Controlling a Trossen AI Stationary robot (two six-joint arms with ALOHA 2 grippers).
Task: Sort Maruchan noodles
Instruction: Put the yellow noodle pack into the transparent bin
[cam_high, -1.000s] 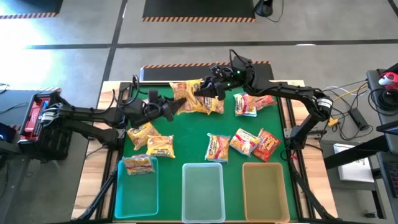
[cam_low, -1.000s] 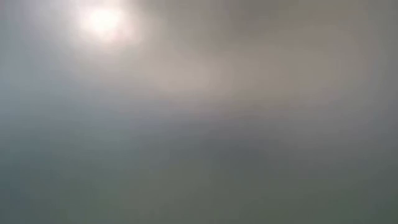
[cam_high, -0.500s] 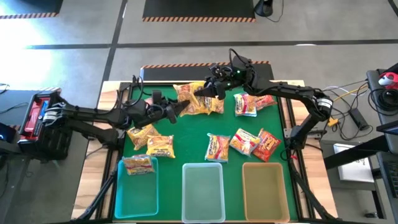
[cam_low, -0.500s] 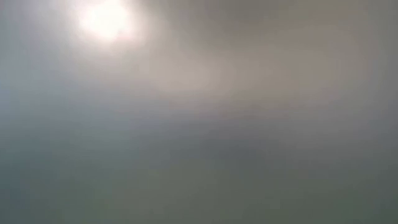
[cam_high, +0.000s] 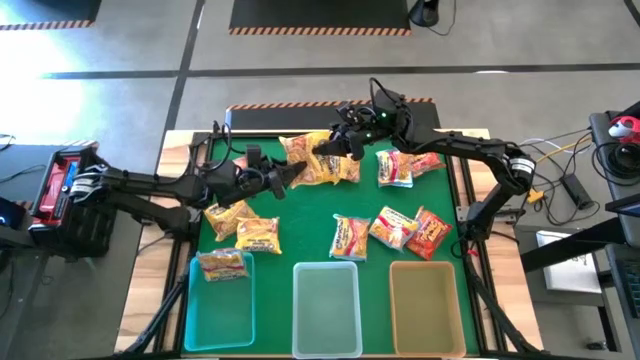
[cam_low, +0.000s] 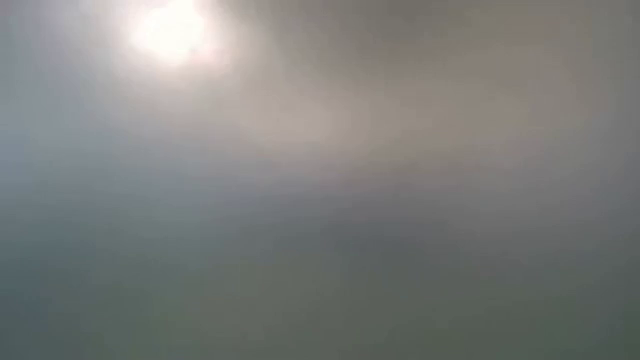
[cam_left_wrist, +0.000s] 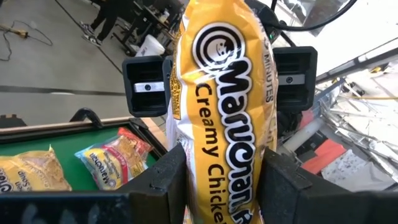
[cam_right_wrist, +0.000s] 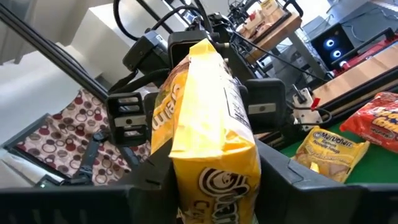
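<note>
I held one yellow Creamy Chicken packet (cam_left_wrist: 227, 118) between my two end effectors, above the far part of the green table (cam_high: 310, 215), near its far edge. My left end effector (cam_high: 283, 178) pinched one end of the packet, with its fingers (cam_left_wrist: 166, 180) pressed on both sides. My right end effector (cam_high: 330, 148) pinched the other end in the same way. The packet stood in the air and did not touch the table. The other noodle packets (cam_high: 400, 228) lay spread on the table, and one packet (cam_high: 222, 265) lay in the left bin (cam_high: 220, 310) at the near edge.
</note>
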